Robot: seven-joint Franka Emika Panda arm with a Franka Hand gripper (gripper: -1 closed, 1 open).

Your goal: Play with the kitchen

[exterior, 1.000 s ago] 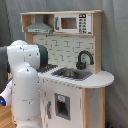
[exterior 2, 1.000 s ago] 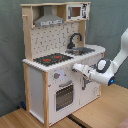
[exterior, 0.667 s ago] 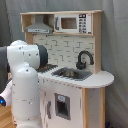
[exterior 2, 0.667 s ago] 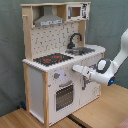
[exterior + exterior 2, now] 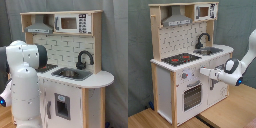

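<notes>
While I watch from far away, this is what I see.
First exterior view: the big white and light-wood toy kitchen [image 5: 75, 75] stands behind my white arm [image 5: 25, 80].
Second exterior view: my gripper [image 5: 203, 72] reaches its front by the knobs [image 5: 184, 76]; fingers, I cannot tell.

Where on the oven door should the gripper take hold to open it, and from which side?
Judging by the second exterior view, grip the horizontal handle bar along the top edge of the oven door, coming straight at the kitchen's front. The bar stands proud of the panel, so fingers could close above and below it.
</notes>
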